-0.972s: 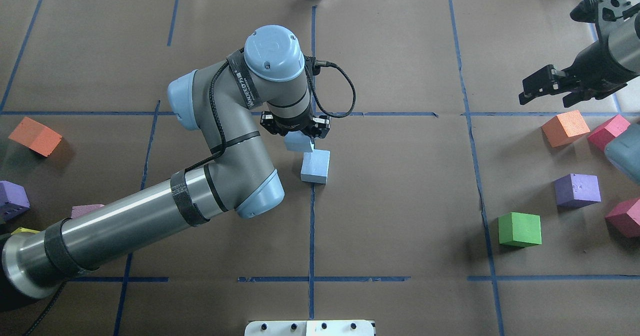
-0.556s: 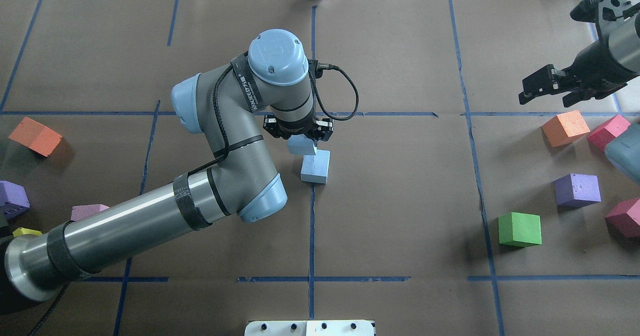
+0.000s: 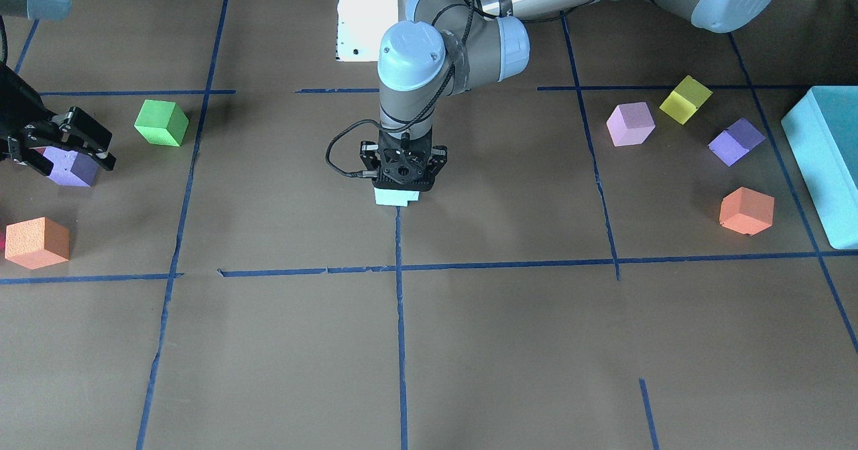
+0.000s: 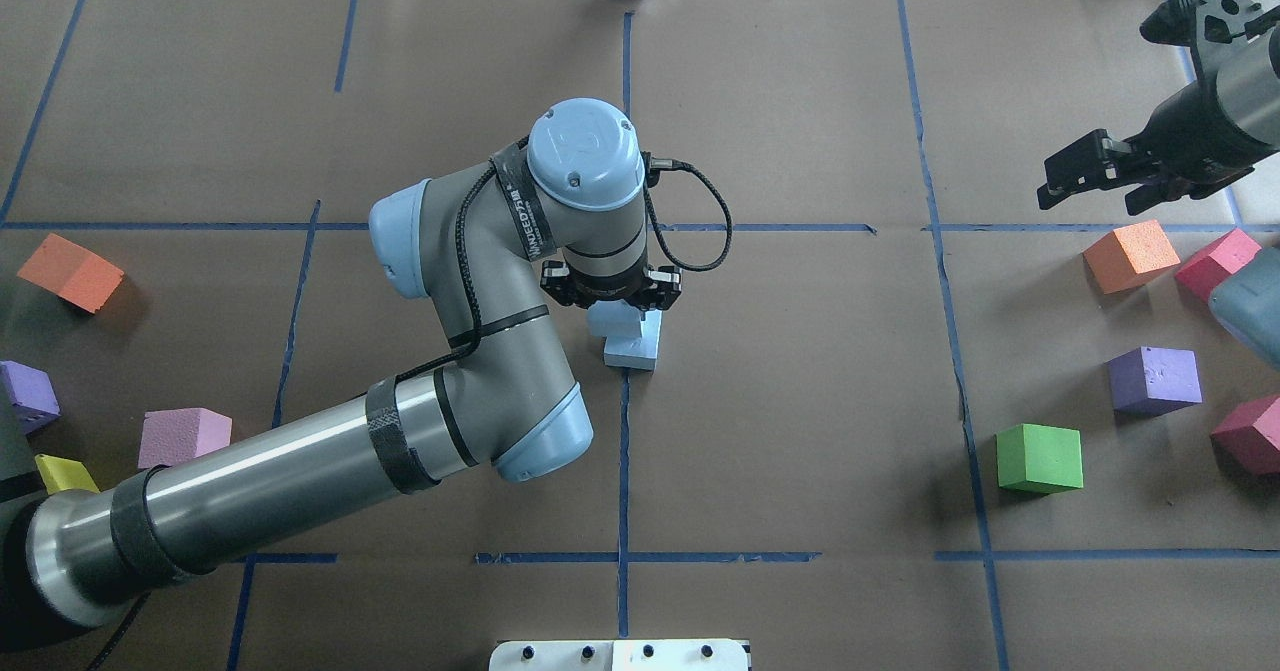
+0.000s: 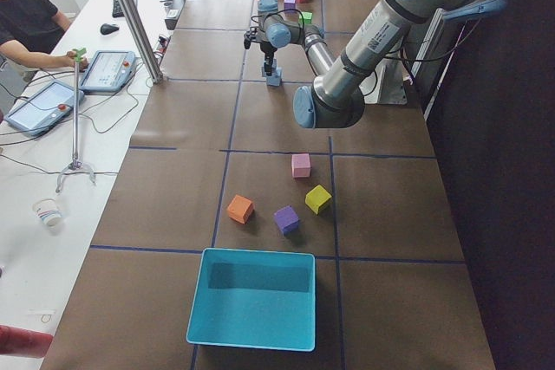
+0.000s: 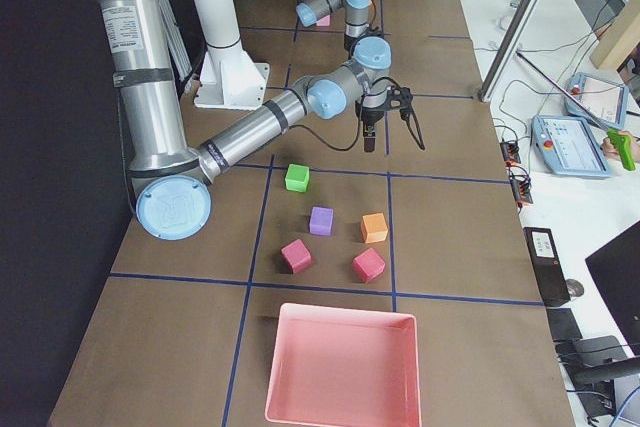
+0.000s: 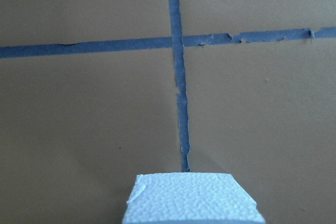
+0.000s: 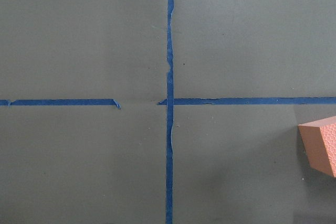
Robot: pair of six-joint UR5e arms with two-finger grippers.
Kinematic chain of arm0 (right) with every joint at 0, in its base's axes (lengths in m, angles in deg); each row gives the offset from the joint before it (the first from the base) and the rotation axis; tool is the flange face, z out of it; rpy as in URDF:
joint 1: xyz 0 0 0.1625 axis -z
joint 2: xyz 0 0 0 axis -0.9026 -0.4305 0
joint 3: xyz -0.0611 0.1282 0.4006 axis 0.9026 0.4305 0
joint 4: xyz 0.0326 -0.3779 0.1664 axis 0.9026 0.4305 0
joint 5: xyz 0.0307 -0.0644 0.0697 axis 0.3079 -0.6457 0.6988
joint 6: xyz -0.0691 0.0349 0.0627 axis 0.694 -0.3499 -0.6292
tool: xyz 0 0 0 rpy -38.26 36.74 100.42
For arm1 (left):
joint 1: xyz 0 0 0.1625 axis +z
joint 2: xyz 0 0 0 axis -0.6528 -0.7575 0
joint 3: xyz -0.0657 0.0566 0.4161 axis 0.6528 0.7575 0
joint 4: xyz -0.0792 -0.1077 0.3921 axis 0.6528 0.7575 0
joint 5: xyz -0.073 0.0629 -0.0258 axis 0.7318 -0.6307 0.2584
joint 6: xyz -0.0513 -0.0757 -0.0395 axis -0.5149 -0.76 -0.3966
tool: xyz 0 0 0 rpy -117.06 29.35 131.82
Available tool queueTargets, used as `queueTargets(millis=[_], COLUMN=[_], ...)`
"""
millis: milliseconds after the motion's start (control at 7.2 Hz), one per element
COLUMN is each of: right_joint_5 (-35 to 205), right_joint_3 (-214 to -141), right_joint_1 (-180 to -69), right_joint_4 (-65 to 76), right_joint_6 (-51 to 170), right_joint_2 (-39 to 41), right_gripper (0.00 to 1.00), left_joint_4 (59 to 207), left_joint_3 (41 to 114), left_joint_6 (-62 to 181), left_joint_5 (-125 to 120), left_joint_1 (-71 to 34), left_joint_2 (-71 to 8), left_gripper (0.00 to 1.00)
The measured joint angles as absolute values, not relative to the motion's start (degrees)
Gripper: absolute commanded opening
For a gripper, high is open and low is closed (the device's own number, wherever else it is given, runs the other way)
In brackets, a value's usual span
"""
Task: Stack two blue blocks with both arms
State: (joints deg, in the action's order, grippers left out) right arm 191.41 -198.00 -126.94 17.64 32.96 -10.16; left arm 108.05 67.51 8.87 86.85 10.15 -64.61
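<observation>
Left gripper [image 4: 612, 301] pinching held blue block [image 4: 605, 320]. Within last second, block carried from beside lower blue block [image 4: 636, 350] to partly over it, at table centre (contact unclear). Judgement: release close. Right gripper [image 4: 1088, 177] spread, empty, unmoved. Wrist strap [image 4: 522, 213] lettering illegible.

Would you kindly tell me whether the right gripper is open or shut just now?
Open: the right gripper hangs with its fingers spread apart and nothing between them, near the orange cube.

Four fixed views, two wrist close-ups.
</observation>
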Motion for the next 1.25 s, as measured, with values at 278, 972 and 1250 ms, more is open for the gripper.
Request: queueTargets(millis=[278,972,1250], right_joint_5=[191.41,191.41,191.41], right_joint_3=[-197.99,-197.92,-197.83], right_joint_1=[-126.91,-126.90,-126.90], right_joint_4=[17.62,17.63,17.64], right_joint_6=[32.96,32.96,32.96], right_joint_2=[-10.12,-10.17,-10.20], right_gripper=[1.00,1.00,1.00], left_joint_4=[107.83,107.72,107.71], left_joint_3=[67.86,68.16,68.18], left_joint_6=[8.65,8.46,8.29], left_joint_5=[86.52,86.42,86.42], left_joint_1=[10.31,11.18,11.51], left_joint_2=[-65.08,-65.09,-65.14], left_gripper=[0.26,0.29,0.32])
